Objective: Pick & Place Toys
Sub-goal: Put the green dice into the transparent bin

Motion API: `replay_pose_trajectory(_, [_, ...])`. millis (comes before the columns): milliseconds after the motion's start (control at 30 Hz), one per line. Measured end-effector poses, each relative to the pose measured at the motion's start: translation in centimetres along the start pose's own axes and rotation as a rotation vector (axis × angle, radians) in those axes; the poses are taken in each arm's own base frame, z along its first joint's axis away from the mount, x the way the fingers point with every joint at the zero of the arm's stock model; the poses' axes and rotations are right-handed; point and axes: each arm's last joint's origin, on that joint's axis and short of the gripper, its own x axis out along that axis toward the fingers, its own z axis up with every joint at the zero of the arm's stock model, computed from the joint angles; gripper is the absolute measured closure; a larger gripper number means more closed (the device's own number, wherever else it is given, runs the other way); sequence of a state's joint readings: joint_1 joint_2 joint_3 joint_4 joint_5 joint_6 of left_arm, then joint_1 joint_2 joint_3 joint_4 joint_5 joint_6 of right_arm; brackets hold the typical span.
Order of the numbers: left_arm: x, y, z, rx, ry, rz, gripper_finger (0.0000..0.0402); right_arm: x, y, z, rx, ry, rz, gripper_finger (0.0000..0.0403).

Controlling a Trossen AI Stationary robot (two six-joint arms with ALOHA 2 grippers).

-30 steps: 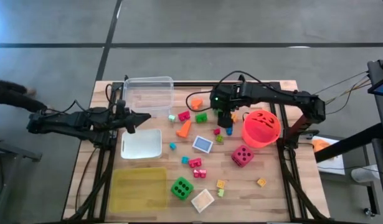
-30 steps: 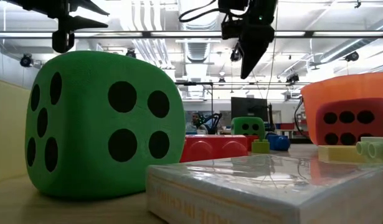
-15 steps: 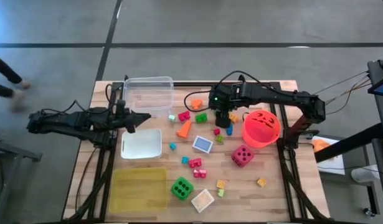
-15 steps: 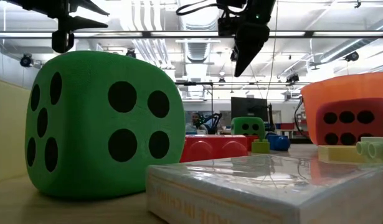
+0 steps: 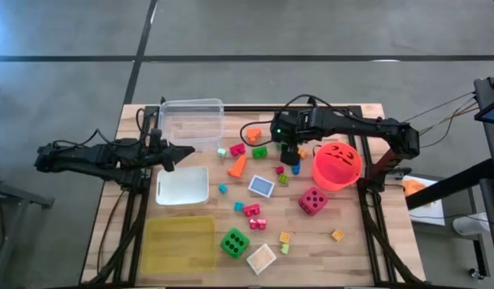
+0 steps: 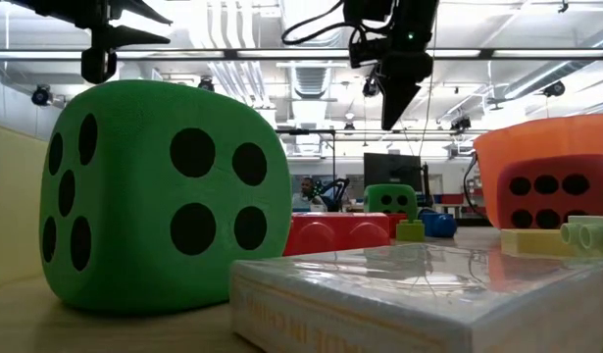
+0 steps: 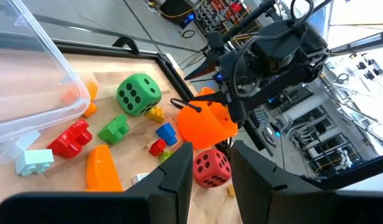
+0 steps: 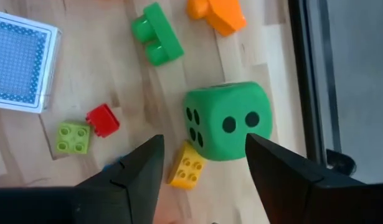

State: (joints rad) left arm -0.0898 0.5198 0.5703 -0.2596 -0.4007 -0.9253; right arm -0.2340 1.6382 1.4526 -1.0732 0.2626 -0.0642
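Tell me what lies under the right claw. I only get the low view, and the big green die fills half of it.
Observer: A small green die lies under the right claw, which hovers open and clear of it.
Operator: Anything crowding that die?
Observer: A yellow block sits close against one side of it.
Operator: And the left claw?
Observer: The left claw hangs open and empty beside the clear tub.
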Motion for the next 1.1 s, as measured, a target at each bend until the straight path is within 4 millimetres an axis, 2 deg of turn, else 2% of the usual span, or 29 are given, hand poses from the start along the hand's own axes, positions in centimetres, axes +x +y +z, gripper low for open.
replay_pose_trajectory(233, [0.0, 0.0, 0.0, 0.000, 0.000, 0.000, 0.0300, 0.5, 0.1, -0.2, -0.017, 0.007, -0.005, 0.0076])
replay_pose_trajectory(400, [0.0, 0.0, 0.0, 0.000, 0.000, 0.000, 0.0300, 1.6, 0.4, -0.6, -0.181, 0.016, -0.040, 0.0022])
replay_pose_trajectory(600, [0.0, 0.0, 0.0, 0.000, 0.001, 0.000, 0.0300, 3.9, 0.9, -1.2, -0.299, 0.000, -0.079, 0.0017])
replay_pose_trajectory(733, [0.0, 0.0, 0.0, 0.000, 0.001, -0.001, 0.0300, 4.9, 1.0, -1.4, -0.292, -0.018, -0.172, 0.0017])
replay_pose_trajectory(1100, [0.0, 0.0, 0.0, 0.001, 0.001, -0.001, 0.0300, 7.0, 1.5, -2.3, -0.323, -0.041, -0.175, 0.0017])
